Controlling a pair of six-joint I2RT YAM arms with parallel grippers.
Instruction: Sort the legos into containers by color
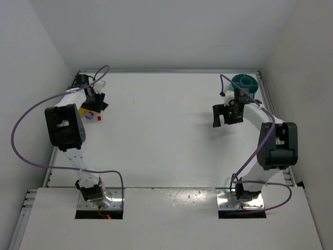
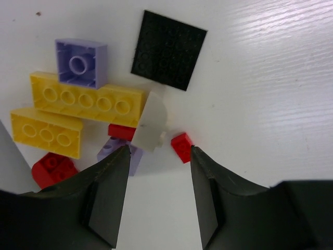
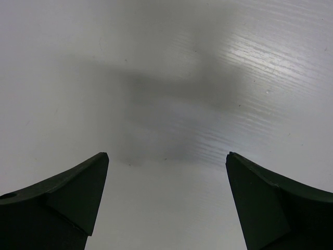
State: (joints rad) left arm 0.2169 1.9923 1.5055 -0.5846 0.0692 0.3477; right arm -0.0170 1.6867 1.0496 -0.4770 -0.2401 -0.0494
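The legos lie in a pile at the far left (image 1: 92, 114). The left wrist view shows two long yellow bricks (image 2: 88, 99) (image 2: 46, 132), a purple brick (image 2: 80, 63), a flat black plate (image 2: 168, 49), a cream piece (image 2: 151, 123), a small red brick (image 2: 182, 147), another red piece (image 2: 121, 131), a red brick (image 2: 53, 167) and a purple piece (image 2: 118, 153). My left gripper (image 2: 158, 151) is open just over the pile, the small red brick by its right fingertip. The teal tub (image 1: 244, 83) stands at the far right. My right gripper (image 1: 225, 115) is open and empty over bare table.
White walls enclose the table on the left, back and right. The left arm's purple cable (image 1: 31, 112) loops out over the left edge. The right arm's cable (image 1: 244, 94) arcs near the tub.
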